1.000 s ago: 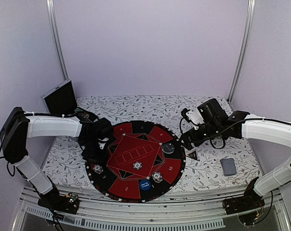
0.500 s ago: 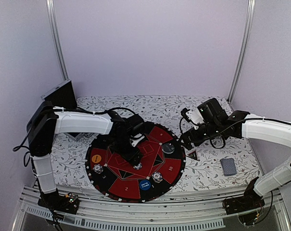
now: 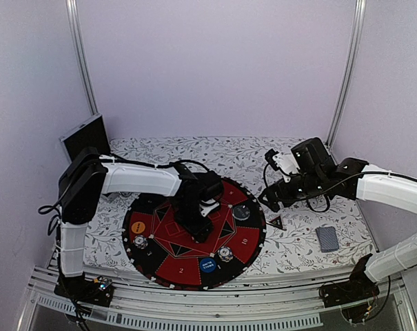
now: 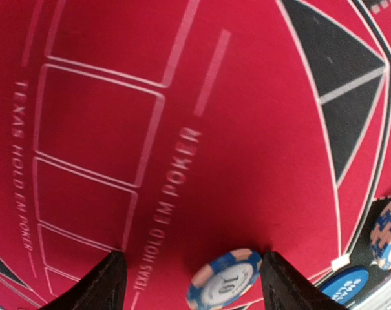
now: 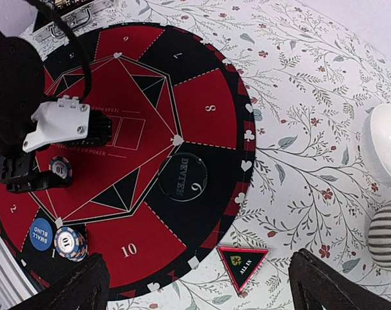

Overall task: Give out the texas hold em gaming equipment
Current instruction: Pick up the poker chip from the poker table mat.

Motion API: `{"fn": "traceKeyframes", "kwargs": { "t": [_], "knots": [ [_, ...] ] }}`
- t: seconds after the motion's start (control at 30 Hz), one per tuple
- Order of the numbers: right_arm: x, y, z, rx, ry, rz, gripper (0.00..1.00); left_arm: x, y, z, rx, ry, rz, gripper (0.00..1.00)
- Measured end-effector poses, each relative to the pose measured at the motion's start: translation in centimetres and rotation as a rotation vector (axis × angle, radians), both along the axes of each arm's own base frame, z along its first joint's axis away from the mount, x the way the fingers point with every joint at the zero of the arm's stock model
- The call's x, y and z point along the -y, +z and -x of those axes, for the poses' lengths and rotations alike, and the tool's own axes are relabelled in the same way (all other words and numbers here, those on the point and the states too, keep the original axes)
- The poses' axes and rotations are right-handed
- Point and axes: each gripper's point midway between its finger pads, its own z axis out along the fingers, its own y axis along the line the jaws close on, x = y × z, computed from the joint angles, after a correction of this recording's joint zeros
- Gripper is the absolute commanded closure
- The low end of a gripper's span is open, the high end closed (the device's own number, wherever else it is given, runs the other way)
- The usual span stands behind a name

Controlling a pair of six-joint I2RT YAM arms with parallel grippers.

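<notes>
My left gripper [image 3: 194, 231] stands low over the middle of the round red-black poker mat [image 3: 180, 270]. Its jaws are open around a blue-white chip [image 4: 224, 281] that sits tilted close to the right finger [image 4: 282, 284], with a wide gap on the other side. More chips [image 3: 140, 242] [image 3: 225, 254], an orange button [image 3: 137, 226], a blue button [image 3: 208, 264] and a dark dealer disc [image 3: 241, 212] lie on the mat. My right gripper [image 5: 205, 287] hangs open above the black-red triangle marker [image 5: 242, 263], just off the mat's edge. A grey-blue card deck [image 3: 327, 238] lies on the cloth at the right.
A white bowl [image 5: 382, 145] and a ribbed grey cup [image 5: 388, 236] stand on the flowered cloth right of the mat. A dark case [image 3: 87, 138] leans at the back left. The left arm [image 3: 139, 178] stretches across the mat's left half.
My left gripper swung from the mat's left edge, where the orange button now lies, to the centre chip. My right arm rose and shifted slightly right.
</notes>
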Motion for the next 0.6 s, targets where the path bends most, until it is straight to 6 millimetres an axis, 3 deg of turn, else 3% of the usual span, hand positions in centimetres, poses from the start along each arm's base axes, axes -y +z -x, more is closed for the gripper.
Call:
{"fn": "traceKeyframes", "kwargs": {
  "t": [0.2, 0.6],
  "knots": [
    [0.0, -0.1, 0.1, -0.003, 0.000, 0.003, 0.01, 0.3, -0.1, 1.5, 0.000, -0.040, -0.027, 0.35],
    [-0.1, -1.2, -0.1, -0.025, 0.001, 0.023, 0.01, 0.2, -0.2, 1.6, 0.004, -0.047, -0.033, 0.57]
  ]
}}
